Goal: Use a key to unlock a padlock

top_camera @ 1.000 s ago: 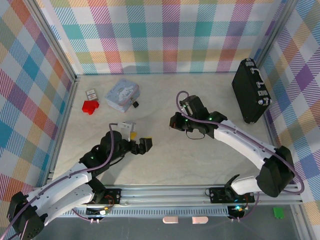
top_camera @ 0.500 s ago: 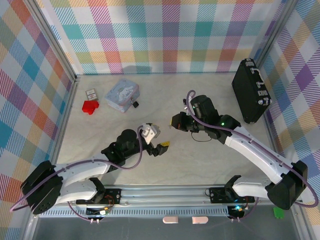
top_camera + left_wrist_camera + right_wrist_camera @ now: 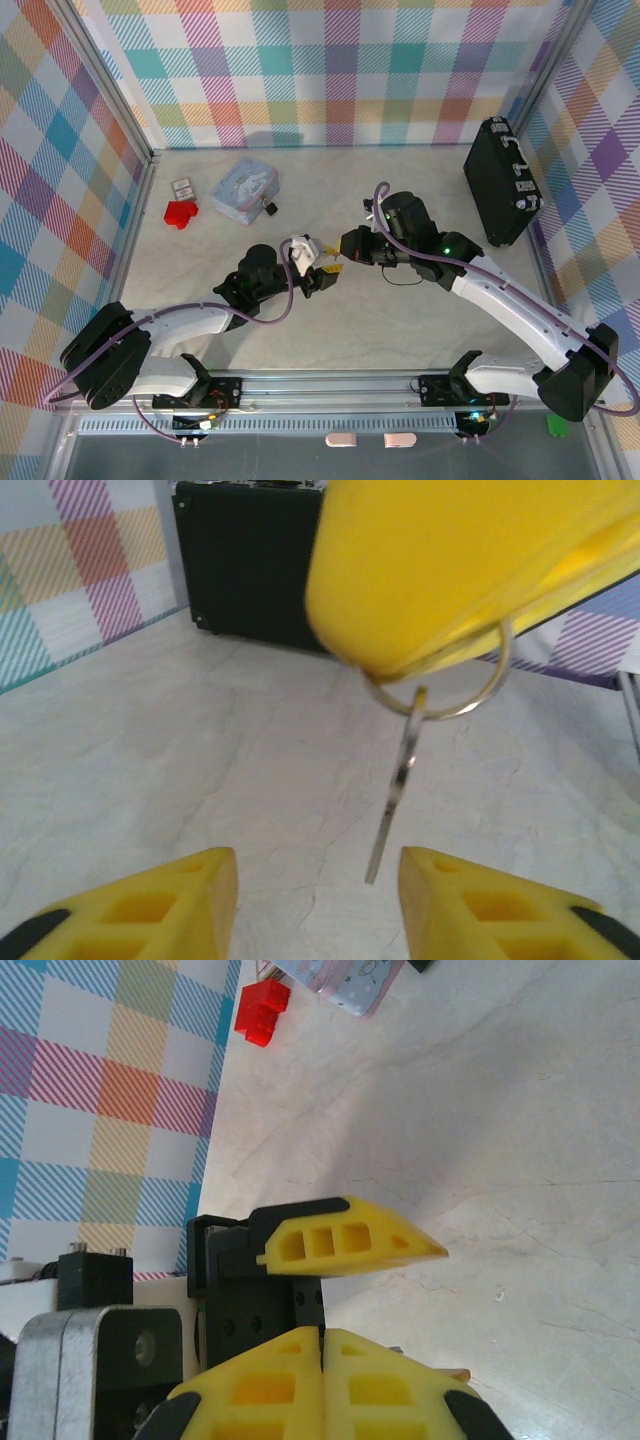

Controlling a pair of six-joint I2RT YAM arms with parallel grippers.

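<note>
we see a thin key (image 3: pixel 395 790) of bare silvery metal, and its key ring (image 3: pixel 470 708) is polished wire. the fingers (image 3: pixel 165 905) of the left end effector (image 3: pixel 318 885) and those of the right end effector (image 3: pixel 322 1360) are matt yellow plastic, moulded with hollow cells. the counter (image 3: pixel 200 770) is smooth and pale, faintly veined like stone. the case (image 3: pixel 250 570) is matt black; the red block (image 3: pixel 262 1008) looks like glossy plastic.
</note>
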